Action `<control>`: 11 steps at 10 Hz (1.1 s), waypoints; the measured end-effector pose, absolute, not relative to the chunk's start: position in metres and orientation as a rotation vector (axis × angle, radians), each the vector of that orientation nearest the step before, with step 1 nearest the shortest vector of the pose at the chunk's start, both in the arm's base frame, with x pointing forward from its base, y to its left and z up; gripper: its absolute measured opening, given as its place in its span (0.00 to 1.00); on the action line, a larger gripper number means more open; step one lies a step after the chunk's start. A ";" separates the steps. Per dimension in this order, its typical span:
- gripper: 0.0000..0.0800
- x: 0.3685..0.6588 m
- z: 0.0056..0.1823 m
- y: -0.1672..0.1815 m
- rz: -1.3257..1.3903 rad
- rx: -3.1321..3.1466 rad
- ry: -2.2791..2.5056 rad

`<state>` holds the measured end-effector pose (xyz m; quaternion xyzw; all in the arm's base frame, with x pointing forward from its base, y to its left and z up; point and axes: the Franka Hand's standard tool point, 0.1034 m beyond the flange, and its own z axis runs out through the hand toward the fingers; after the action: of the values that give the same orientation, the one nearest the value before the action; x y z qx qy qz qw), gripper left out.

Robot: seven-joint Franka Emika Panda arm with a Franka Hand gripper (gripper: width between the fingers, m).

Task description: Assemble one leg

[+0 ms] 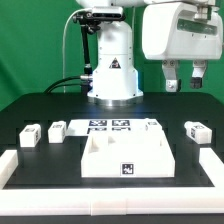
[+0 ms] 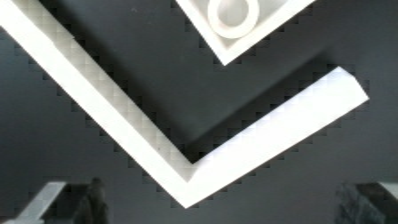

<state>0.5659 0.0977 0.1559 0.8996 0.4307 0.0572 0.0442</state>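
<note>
Four legs show in the exterior view, each a small white block with a tag. Two lie at the left (image 1: 30, 136) (image 1: 57, 129), one at the right (image 1: 197, 130) and one behind the tray-shaped piece. The large white tray-shaped piece (image 1: 125, 157) sits at the front middle. My gripper (image 1: 184, 78) hangs high above the right side of the table, open and empty, well above the right leg. In the wrist view the gripper (image 2: 214, 205) has its dark fingertips (image 2: 54, 200) far apart, with nothing between them. A white part with a round recess (image 2: 235, 18) shows at that picture's edge; I cannot tell which part it is.
The marker board (image 1: 108, 125) lies behind the tray-shaped piece, in front of the robot base (image 1: 112, 75). A raised white U-shaped border (image 1: 18, 166) stands on the front part of the black table; its corner (image 2: 178, 160) fills the wrist view.
</note>
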 end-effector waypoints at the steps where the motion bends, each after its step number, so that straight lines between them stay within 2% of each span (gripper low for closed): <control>1: 0.81 0.566 0.156 0.098 0.176 2.750 1.315; 9: 0.81 0.563 0.154 0.097 0.172 2.744 1.330; 11: 0.81 0.533 0.143 0.090 0.145 2.638 1.527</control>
<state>0.5329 0.0897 0.1433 0.8636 0.4998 0.0474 0.0450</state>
